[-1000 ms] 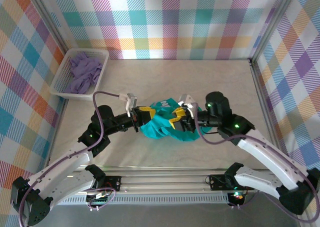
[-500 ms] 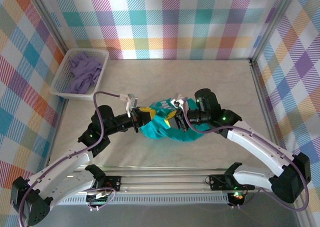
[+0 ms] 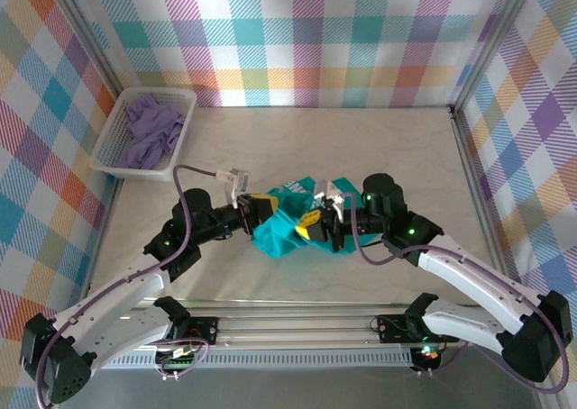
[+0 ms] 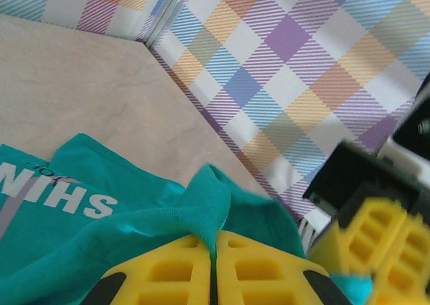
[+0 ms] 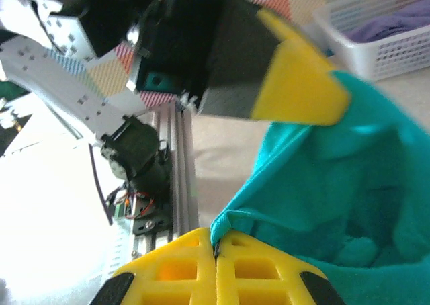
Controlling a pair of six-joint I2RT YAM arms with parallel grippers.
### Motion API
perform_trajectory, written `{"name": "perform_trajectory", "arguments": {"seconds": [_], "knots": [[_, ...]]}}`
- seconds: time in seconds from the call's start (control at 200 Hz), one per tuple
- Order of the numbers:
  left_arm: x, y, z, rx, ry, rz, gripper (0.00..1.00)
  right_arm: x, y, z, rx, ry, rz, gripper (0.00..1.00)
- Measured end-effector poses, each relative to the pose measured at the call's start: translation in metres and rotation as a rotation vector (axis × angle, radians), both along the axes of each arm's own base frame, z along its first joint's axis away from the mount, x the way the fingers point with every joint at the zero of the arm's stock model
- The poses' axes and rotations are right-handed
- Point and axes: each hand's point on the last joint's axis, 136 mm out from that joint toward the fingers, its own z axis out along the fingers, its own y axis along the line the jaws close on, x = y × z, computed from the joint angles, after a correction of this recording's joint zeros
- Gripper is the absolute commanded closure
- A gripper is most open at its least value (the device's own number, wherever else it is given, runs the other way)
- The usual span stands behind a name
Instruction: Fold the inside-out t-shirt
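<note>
1. Checked walls close in a pale table. The shirt hangs bunched near its front middle, lifted between the two arms, and its lowest folds probably brush the table.
2. The left gripper is pinched closed on a ridge of teal cloth at the bundle's left side. Its wrist view shows the pads meeting, with fabric rising straight out of the seam.
3. The right gripper is clamped too, on a hemmed edge at the bundle's right side. The hem sits right at the tips, so that bite looks shallow.
4. The two grips are near each other, and the cloth between them is slack and crumpled. I judge the step in hand to be spreading the shirt. Draw the grippers apart evenly and level, and stop once the span goes taut.
5. Move slowly, since a jerk could pull the hem out of the right hold.
6. Which parts are held, hem, sleeve or shoulder, I cannot tell from the bunch. Check once it opens, before laying it flat.
7. The pale print is not mirrored in the left wrist view.
8. The basket with the purple garment stands well apart at the far left, so it need not be disturbed.
</note>
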Motion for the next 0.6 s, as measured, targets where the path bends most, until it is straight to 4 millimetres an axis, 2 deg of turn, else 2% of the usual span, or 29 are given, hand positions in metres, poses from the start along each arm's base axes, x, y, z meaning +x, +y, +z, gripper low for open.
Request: {"name": "perform_trajectory", "arguments": {"seconds": [0.095,0.235,0.3,0.35,0.49,0.6], "knots": [[0.001,-0.004,0.000,-0.035,0.044,-0.014,1.00,-0.009,0.007,-0.008,-0.021,-0.021,0.041,0.88],[0.002,-0.007,0.009,-0.091,0.056,-0.036,1.00,-0.016,0.010,-0.031,-0.107,-0.026,0.064,0.69],[0.000,-0.008,0.014,-0.107,0.046,-0.057,1.00,-0.016,0.006,-0.034,-0.130,-0.043,0.043,0.62],[-0.002,-0.009,0.018,-0.117,0.034,-0.076,1.00,-0.014,0.001,-0.027,-0.122,-0.072,0.019,0.60],[-0.010,-0.012,0.023,-0.125,0.013,-0.124,1.00,-0.004,-0.021,0.012,-0.030,-0.166,-0.085,0.55],[-0.013,-0.014,0.025,-0.126,0.002,-0.149,1.00,0.011,-0.027,0.022,-0.020,-0.181,-0.167,0.51]]}}
